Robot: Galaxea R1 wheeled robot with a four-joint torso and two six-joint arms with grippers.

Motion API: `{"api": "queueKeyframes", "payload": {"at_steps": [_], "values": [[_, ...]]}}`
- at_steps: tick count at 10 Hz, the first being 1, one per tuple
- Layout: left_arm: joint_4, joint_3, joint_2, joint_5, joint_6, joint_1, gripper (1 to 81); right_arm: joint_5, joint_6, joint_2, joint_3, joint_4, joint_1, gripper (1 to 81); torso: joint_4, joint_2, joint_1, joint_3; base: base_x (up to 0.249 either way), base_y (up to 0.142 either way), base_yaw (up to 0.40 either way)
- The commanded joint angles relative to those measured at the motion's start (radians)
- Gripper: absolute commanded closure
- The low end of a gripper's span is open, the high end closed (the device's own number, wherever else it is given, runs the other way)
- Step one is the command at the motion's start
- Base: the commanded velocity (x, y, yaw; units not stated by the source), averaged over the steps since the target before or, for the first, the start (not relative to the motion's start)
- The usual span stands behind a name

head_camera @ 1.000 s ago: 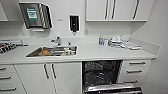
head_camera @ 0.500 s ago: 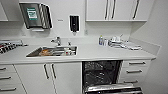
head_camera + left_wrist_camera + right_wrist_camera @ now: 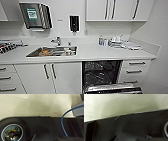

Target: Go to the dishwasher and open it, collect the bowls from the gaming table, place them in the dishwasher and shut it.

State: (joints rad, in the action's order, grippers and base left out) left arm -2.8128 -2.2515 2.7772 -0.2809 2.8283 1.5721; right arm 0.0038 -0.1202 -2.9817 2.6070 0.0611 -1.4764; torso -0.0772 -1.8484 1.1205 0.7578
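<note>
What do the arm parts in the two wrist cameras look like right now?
Both wrist views show a wide black plate with a small round dimple near its edge. In the left wrist view there is also a round silver-ringed fitting, a thin blue cable curving across, and a grey housing.

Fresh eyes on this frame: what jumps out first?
The open dishwasher under the counter, right of the white cabinet doors, its dark inside exposed and its door folded down at the bottom of the head view. Next, the steel sink set in the counter, with things in it. Then the towel dispenser and black soap dispenser on the wall above.
</note>
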Motion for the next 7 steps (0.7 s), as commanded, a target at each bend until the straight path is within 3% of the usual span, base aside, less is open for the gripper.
{"api": "queueKeyframes", "payload": {"at_steps": [1,4,5,7], "values": [[-0.067,-0.011,-0.011,-0.07,0.052,-0.037,1.0,-0.07,0.004,-0.058,0.08,0.0,0.05,1.0,0.0,0.0,0.0,0.0,0.0,0.0,0.0],[-0.067,-0.089,0.032,-0.07,0.052,-0.037,1.0,-0.064,0.002,-0.096,0.106,0.0,0.053,1.0,0.0,0.0,0.0,0.0,0.0,0.0,0.0],[-0.067,-0.123,0.044,-0.07,0.052,-0.037,1.0,-0.064,-0.001,-0.096,0.106,-0.003,0.049,1.0,0.0,0.1,-0.064,0.0,0.0,0.0,0.0],[-0.067,-0.178,0.061,-0.069,0.052,-0.037,1.0,-0.064,-0.001,-0.093,0.109,-0.004,0.049,1.0,0.0,0.109,-0.071,0.0,0.0,0.0,0.0]]}}
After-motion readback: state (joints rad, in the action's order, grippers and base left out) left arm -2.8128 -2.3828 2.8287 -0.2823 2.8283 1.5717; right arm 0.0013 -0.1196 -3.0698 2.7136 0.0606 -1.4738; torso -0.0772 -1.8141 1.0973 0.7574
